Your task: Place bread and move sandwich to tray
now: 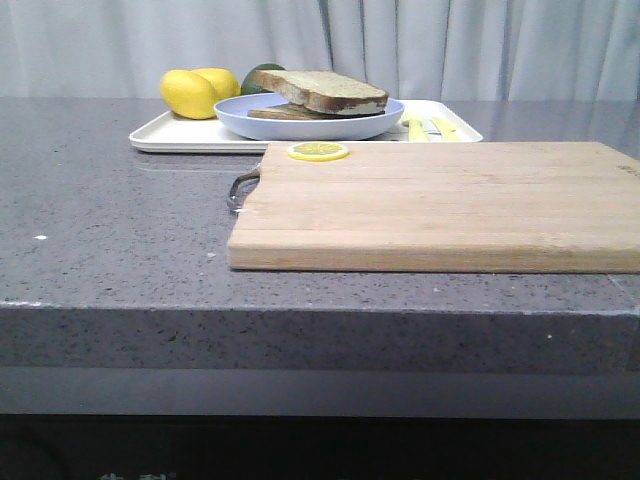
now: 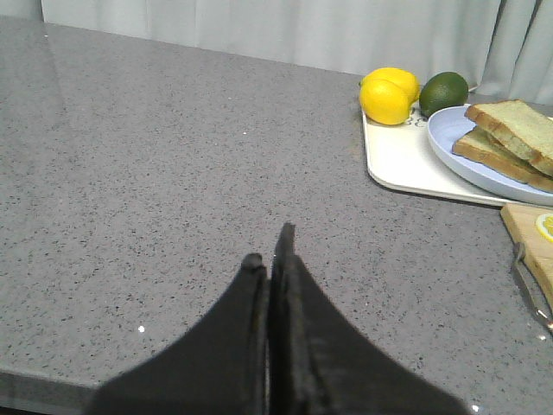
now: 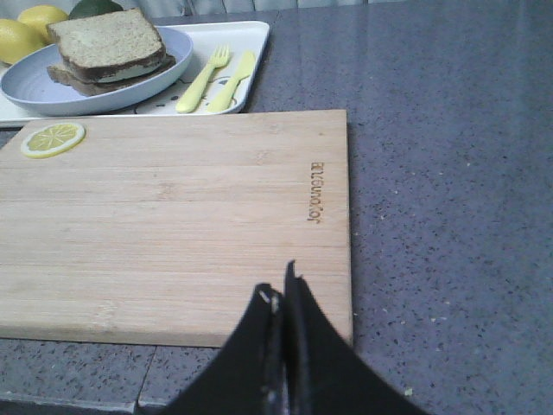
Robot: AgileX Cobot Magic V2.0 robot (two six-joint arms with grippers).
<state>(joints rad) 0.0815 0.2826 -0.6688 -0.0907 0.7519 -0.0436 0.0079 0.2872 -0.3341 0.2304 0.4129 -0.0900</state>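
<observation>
The brown-crusted sandwich [image 1: 325,95] on its round pale-blue plate [image 1: 300,125] hides much of the white rectangular tray [image 1: 180,133]. No egg shows between its slices. Both black tools, left [image 2: 268,251] and right [image 3: 278,287], are closed and empty.

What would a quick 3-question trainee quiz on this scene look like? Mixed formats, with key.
1. True or false: the sandwich sits on a blue plate that rests on the white tray.
2. Multiple choice: what lies on the wooden cutting board? A) a fork B) a lemon slice C) an avocado
3. Fill in: the left gripper and right gripper are both ____ and hold nothing.

Key: 1 true; 2 B; 3 shut
</observation>
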